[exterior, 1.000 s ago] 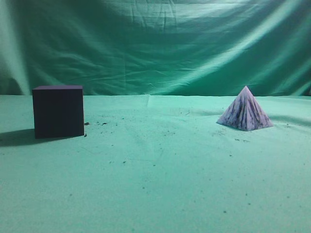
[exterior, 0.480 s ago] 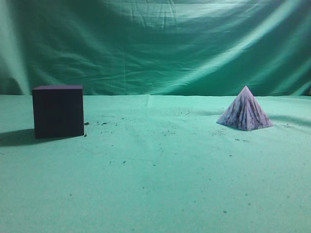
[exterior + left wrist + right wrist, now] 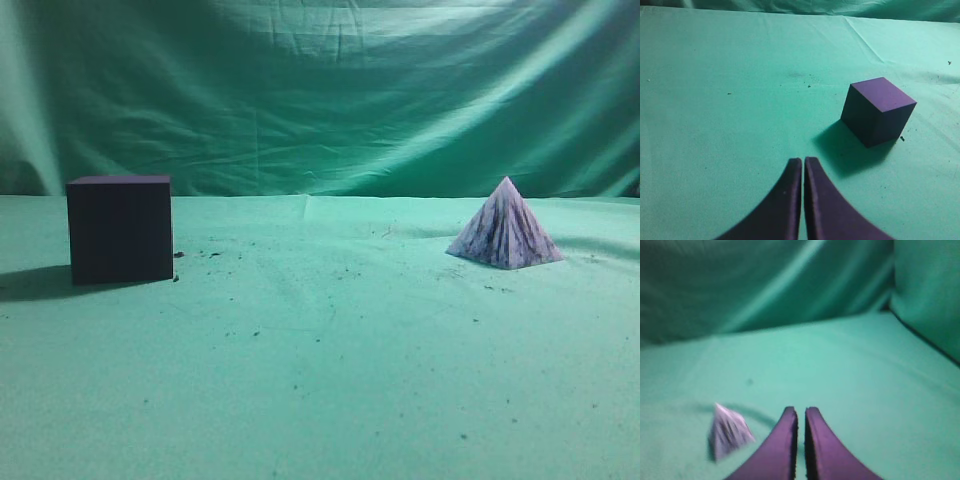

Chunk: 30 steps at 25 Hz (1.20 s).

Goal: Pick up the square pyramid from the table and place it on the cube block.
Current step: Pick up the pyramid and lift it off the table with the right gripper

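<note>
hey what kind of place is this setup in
Likely a staged robot test bench: wrinkled green cloth covers table and backdrop, with only a dark purple cube and marbled whitish-lavender pyramid.

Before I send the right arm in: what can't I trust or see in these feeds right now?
- Right wrist view: blurred; the square pyramid is a smear, edges and apex unclear.
- Exterior view: neither arm appears, so their positions over the table are unknown.
- Cube block: rear faces hidden by the block itself in both views.
- Left tool and right tool: only fingertips show, pressed nearly together; the bottom edge cuts off the rest.

No visible change: square pyramid, cube block unmoved.
</note>
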### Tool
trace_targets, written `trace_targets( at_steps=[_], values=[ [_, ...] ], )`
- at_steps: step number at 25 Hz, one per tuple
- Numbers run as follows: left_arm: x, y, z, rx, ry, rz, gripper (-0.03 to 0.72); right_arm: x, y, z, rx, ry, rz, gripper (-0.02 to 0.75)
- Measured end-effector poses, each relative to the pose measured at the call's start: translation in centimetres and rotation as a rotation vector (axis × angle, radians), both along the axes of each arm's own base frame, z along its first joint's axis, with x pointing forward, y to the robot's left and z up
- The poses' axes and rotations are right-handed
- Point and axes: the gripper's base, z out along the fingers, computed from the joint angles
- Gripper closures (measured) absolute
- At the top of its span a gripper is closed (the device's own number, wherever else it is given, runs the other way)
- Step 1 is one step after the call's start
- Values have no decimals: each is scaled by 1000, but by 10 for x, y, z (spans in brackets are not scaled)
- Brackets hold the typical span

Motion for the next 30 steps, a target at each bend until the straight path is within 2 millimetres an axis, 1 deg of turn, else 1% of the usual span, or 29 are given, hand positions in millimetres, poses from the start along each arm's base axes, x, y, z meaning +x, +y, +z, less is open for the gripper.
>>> trace_targets(
  at_steps=[1,4,5,6,7,8,10,11,13,14,17,19,22,25,28,30],
  values=[
    [0,0,0,0,0,0,688,1,2,7,38,-74,17,690],
    [0,0,0,0,0,0,688,0,7,29,72,-315,81,690],
    [0,0,0,0,0,0,688,-1,8,35,76,-359,92,690],
    [0,0,0,0,0,0,688,-2,8,41,76,-369,88,690],
    [0,0,0,0,0,0,688,-4,7,52,78,-368,77,690],
    [0,0,0,0,0,0,688,-5,5,61,100,-317,55,690],
    [0,0,0,0,0,0,688,-7,0,86,152,-180,1,690],
    [0,0,0,0,0,0,688,-6,-2,91,146,-79,-29,690],
    [0,0,0,0,0,0,688,-3,-4,106,112,67,-67,690],
    [0,0,0,0,0,0,688,2,-4,111,85,123,-74,690],
    [0,0,0,0,0,0,688,15,-3,113,-1,266,-66,690],
    [0,0,0,0,0,0,688,24,0,114,-123,317,5,690],
    [0,0,0,0,0,0,688,35,14,117,-254,389,190,690],
    [0,0,0,0,0,0,688,51,29,123,-289,498,330,690],
    [0,0,0,0,0,0,688,74,48,129,-318,623,432,690],
    [0,0,0,0,0,0,688,91,63,128,-347,706,491,690]
  ],
)
